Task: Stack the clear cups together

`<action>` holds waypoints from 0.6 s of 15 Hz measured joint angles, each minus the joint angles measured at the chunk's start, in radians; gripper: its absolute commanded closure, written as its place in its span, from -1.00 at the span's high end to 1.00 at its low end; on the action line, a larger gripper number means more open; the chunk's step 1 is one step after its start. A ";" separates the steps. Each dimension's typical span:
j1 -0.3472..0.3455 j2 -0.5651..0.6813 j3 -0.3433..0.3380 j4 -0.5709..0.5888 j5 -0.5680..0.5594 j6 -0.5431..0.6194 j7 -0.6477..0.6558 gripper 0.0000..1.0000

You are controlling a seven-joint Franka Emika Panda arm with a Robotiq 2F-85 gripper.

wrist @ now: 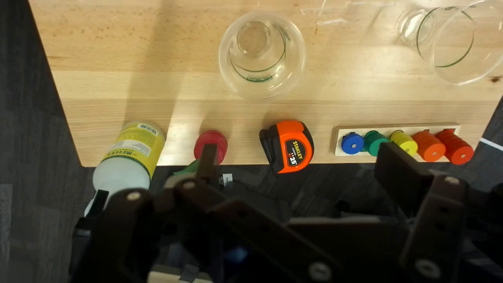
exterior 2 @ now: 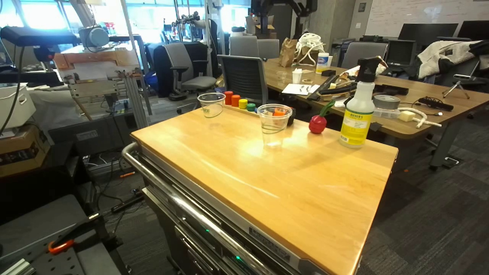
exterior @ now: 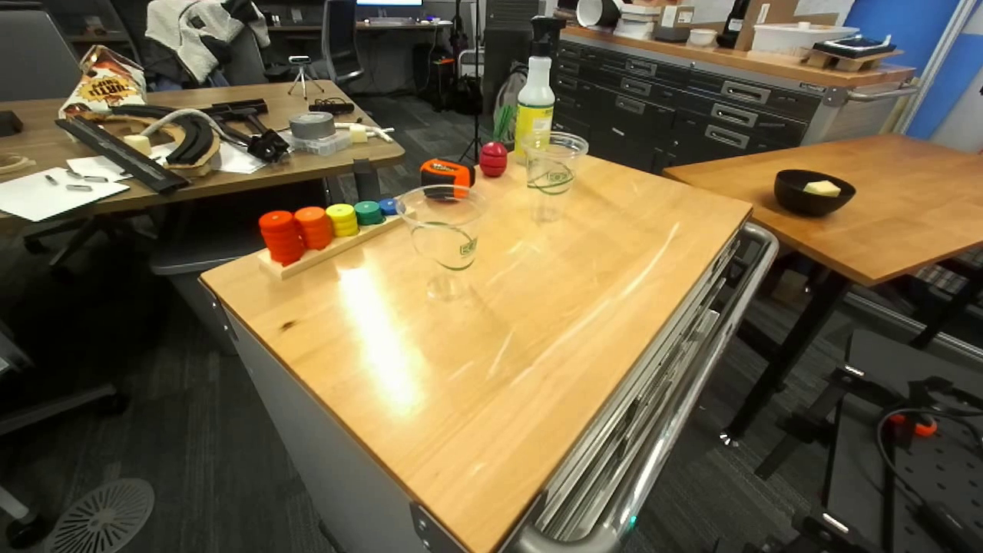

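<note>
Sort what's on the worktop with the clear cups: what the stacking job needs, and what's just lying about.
For the job, in the wrist view:
middle clear cup
right-edge clear cup, standing apart

Just lying about:
spray bottle
tape measure
red green-topped ball
coloured disc stacks

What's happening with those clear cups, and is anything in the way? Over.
Tool wide open, holding nothing. Cups upright, standing apart. Tape measure off to one side, probably not in the way.

Bright windows (exterior 2: 42, 16) and a whiteboard (exterior 2: 428, 14) stand behind grey chairs (exterior 2: 177, 56) and a brown table (exterior 2: 420, 88) on dark carpet (exterior 2: 431, 214).
</note>
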 measured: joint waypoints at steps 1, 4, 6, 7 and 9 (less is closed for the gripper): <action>0.014 -0.016 0.002 -0.020 -0.010 0.000 0.013 1.00; 0.057 -0.043 0.020 -0.084 -0.022 0.003 0.044 1.00; 0.082 -0.045 0.037 -0.127 -0.022 0.006 0.054 1.00; 0.094 -0.045 0.046 -0.150 -0.022 0.009 0.056 1.00; 0.114 -0.044 0.063 -0.195 -0.022 0.027 0.058 1.00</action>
